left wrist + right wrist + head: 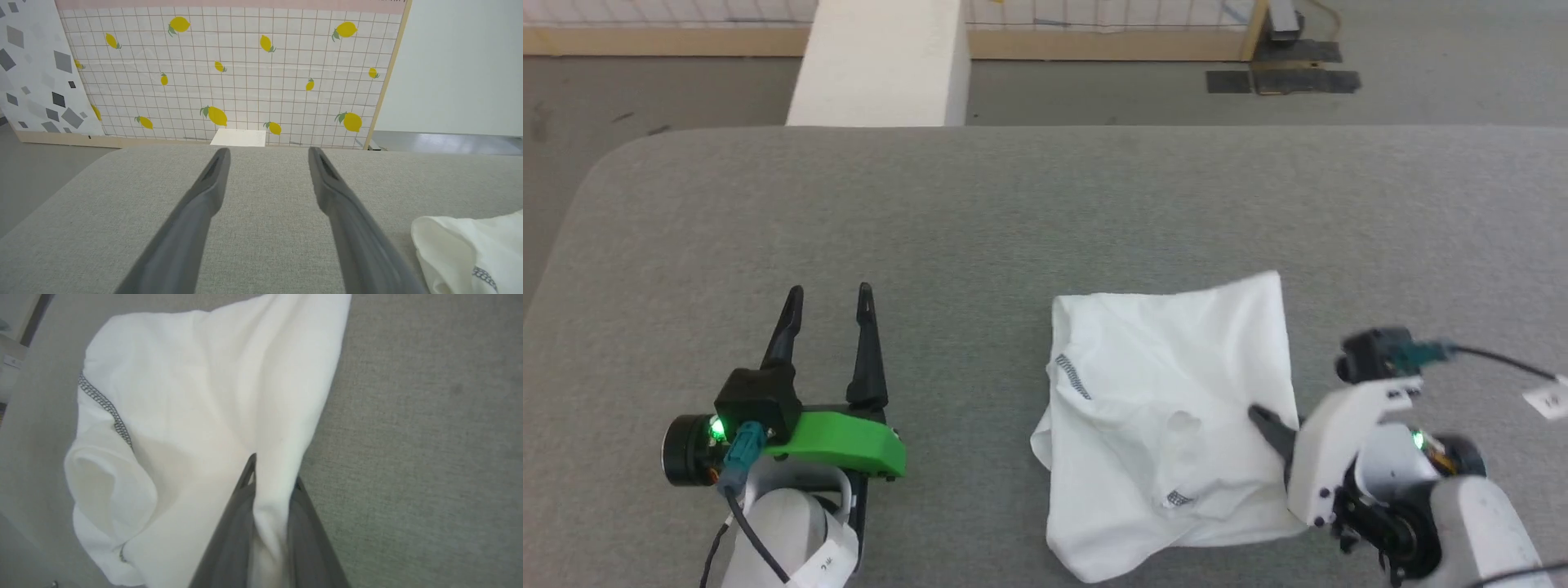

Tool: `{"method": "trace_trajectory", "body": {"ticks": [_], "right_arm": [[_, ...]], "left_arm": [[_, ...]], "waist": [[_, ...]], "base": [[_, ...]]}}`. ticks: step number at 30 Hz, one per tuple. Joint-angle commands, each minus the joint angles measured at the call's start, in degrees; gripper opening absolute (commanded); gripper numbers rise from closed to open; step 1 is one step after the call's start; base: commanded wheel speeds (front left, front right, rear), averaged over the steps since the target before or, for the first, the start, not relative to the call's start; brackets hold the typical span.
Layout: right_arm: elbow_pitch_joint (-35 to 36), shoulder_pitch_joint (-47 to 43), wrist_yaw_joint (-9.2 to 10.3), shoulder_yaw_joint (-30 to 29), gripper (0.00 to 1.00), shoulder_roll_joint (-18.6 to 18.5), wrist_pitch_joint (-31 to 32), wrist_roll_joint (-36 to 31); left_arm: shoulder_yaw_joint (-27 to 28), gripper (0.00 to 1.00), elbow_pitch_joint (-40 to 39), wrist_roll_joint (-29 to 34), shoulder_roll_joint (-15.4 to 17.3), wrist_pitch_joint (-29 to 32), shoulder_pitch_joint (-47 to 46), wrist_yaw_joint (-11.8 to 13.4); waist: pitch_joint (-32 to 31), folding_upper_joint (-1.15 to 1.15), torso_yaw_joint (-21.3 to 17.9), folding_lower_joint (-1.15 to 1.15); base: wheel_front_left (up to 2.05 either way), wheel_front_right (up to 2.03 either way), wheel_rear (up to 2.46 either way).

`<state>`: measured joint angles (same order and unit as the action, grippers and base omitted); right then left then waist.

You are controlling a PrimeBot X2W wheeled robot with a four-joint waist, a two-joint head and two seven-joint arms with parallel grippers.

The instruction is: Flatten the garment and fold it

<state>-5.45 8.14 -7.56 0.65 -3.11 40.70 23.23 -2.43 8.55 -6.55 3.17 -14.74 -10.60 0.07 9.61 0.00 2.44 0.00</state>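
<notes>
Head view: the thin white T-shirt with grey-black stitched seams (1168, 425) lies doubled over and creased on the grey fabric-covered bench (1013, 204), right of centre and near the front edge. I judge flattening mostly done and folding under way. My left end effector (829, 294) sits well apart at lower left, fingers spread and empty. My right end effector (1258, 418) is at the shirt's right edge, one dark finger on the cloth. Two small white cable tags (1547, 398) carry marks too small to read.

Left wrist view: the left end effector (267, 153) is wide apart over bare bench, with a shirt corner (470, 253) at lower right. I read no writing.

Right wrist view: the right end effector (273, 473) is pinched on a fold at the shirt's (196, 396) edge. I see no brand or label.
</notes>
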Motion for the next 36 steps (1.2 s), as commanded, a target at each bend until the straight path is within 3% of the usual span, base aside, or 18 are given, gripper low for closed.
{"method": "trace_trajectory", "body": {"ticks": [1, 5, 9, 15, 25, 36], "right_arm": [[1.9, 2.1, 0.08, 1.8, 0.00, -1.6, 1.0, -3.3], [6.0, 6.1, 0.08, 10.8, 0.00, -11.2, 3.1, -10.2], [6.1, 10.6, 0.08, 16.8, 0.00, -20.3, 1.4, -12.6], [0.5, 16.2, 0.08, 17.0, 0.00, -27.3, -5.0, -15.3], [-16.6, 26.0, 0.08, 13.7, 0.00, -31.6, -18.8, -23.7], [-33.1, 35.6, 0.08, 1.1, 0.00, -28.7, -29.2, -31.5]], "left_arm": [[0.3, 1.00, -0.4, 0.1, -0.1, -0.3, 0.4, 0.0], [0.8, 1.00, -1.3, 0.6, 0.3, -0.3, -0.3, -0.1], [0.9, 1.00, -2.3, 1.3, 0.5, -0.3, -1.6, -0.1], [0.8, 1.00, -3.4, 2.6, 1.5, -0.3, -5.2, -0.4], [0.1, 1.00, -5.3, 5.5, 4.5, 0.7, -9.2, 0.1], [-1.2, 1.00, -10.0, 7.4, 7.0, 5.2, -12.1, -0.1]], "waist": [[0.8, 0.00, -2.9, 0.00], [2.0, 0.00, -7.3, 0.00], [4.1, 0.00, -12.0, 0.00], [8.8, 0.00, -18.4, 0.00], [16.8, 0.00, -25.9, 0.00], [23.2, 0.00, -25.3, 0.00]], "base": [[0.00, 0.00, 0.00], [0.00, 0.00, 0.00], [0.00, 0.00, 0.00], [0.00, 0.00, 0.00], [0.00, 0.00, 0.00], [0.00, 0.00, 0.00]]}}
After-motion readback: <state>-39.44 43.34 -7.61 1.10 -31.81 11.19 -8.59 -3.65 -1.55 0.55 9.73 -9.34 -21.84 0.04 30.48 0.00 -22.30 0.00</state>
